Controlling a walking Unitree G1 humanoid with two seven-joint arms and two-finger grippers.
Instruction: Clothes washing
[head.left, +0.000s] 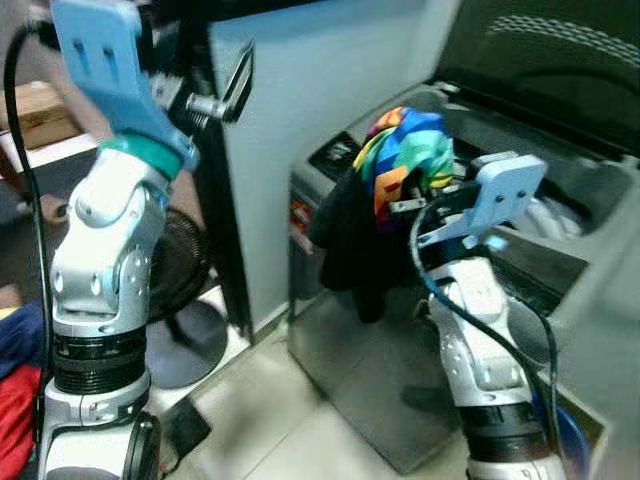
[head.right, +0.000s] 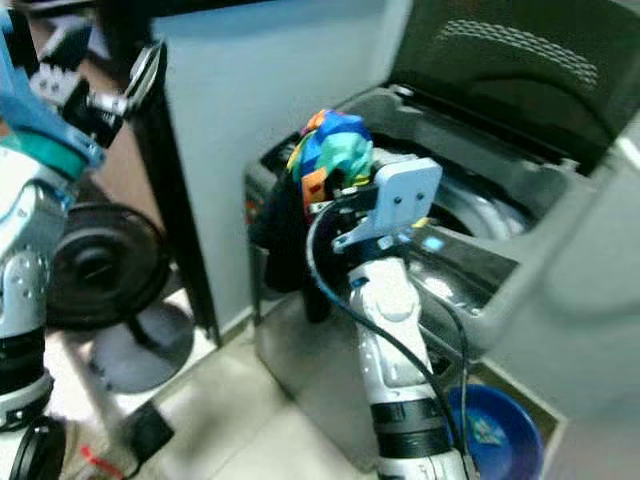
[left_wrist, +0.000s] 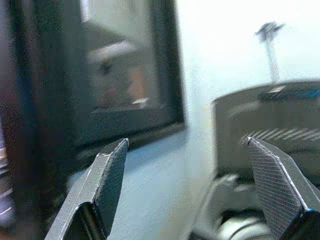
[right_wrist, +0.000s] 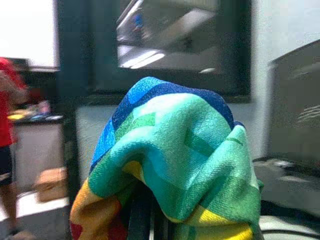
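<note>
Washing machine (head.left: 470, 330): a grey top-loader with its lid (head.right: 500, 70) standing open; the drum opening is showing pale inside, and everything else is placed from this machine.
Fan (head.left: 180, 290): a dark floor fan is standing on the floor well to the left of the machine, clear of the work.
Basin (head.right: 495, 430): a blue basin is sitting on the floor just beside the machine's right front corner.
Dark garment (head.left: 350, 240): it is hanging limp over the machine's front left corner, below the bright cloth; soft, and by its drape likely the heavier piece.
Multicoloured cloth (head.left: 405, 155): bunched above the machine's front rim, near the drum opening; it looks light, floppy and non-slippery, so a pinch through a thick fold should be holding best.
Right claw (head.left: 415, 190): it is closed on the multicoloured cloth, the fabric draping over its fingers.
Left claw (left_wrist: 200, 190): raised high, well left of the machine, its fingers spread wide and holding nothing.
</note>
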